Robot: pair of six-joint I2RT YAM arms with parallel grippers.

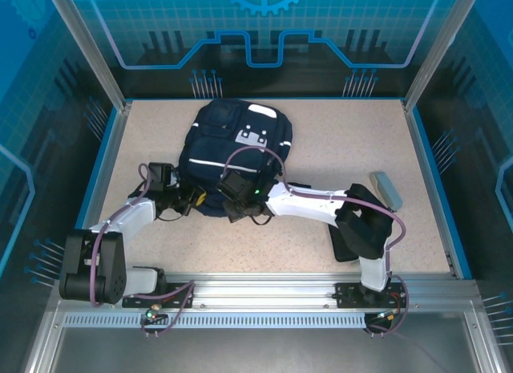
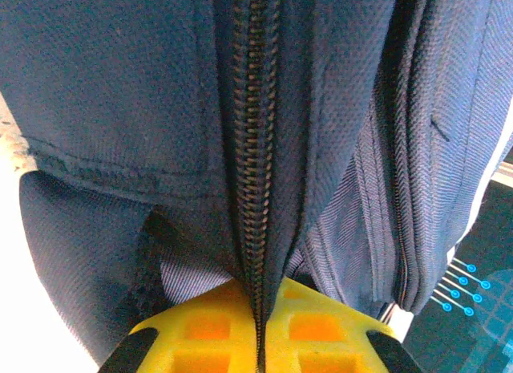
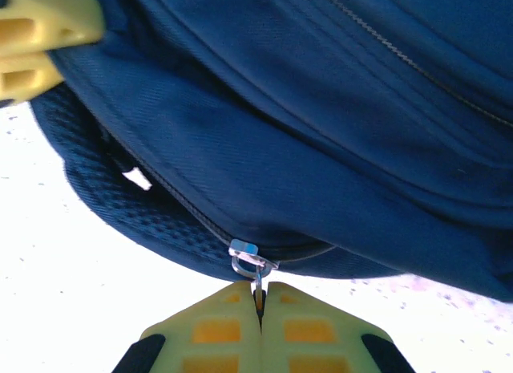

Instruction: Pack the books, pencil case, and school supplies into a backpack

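Two arms crowd the backpack (image 1: 236, 152) lying midway across the table (image 1: 345, 140), nearer its far edge; left jaws clamp its zipper seam (image 2: 255, 188), right jaws pinch the zipper pull (image 3: 255, 261) (unzipping, I judge), so next calls for a steady pull along the track.

We can read no word, number or brand anywhere. The white patches (image 1: 255, 137) on the backpack (image 1: 216, 148), upper centre of the top view, bear marks too small for us to read.
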